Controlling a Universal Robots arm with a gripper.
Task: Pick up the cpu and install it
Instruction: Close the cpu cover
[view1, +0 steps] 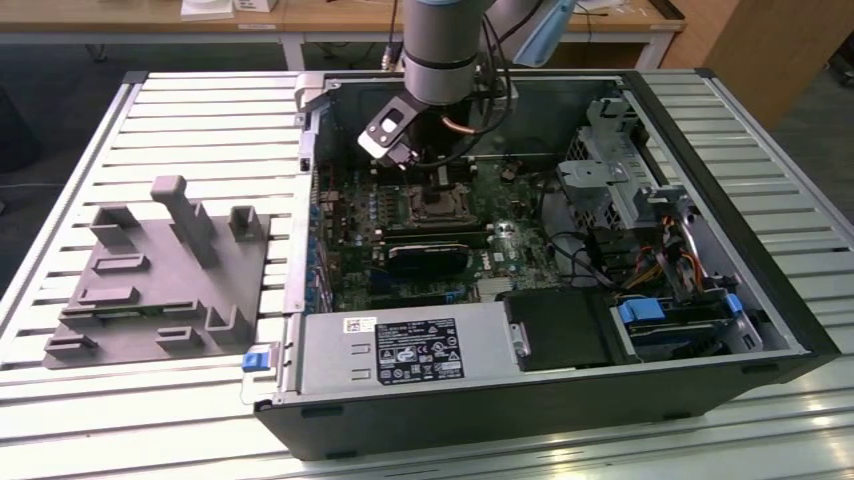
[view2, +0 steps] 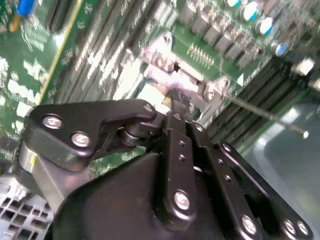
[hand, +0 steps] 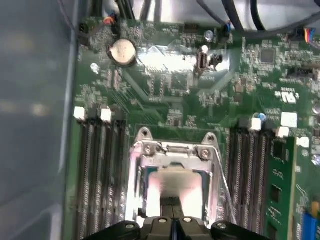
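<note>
As the arm (view1: 438, 45) hangs upright, jaws overhang the cpu (hand: 175, 181).

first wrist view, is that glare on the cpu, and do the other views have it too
Yes, in the first wrist view the cpu is washed out white-pink by glare; in the second wrist view the socket frame glints too; in the exterior view the computer case is unevenly lit, with a glint on the board.

In the first wrist view the black tool (hand: 172, 207) hides the nearest edge of the shiny silver square cpu (hand: 175, 182) beneath it; the picture's edge cuts the tool off.
</note>
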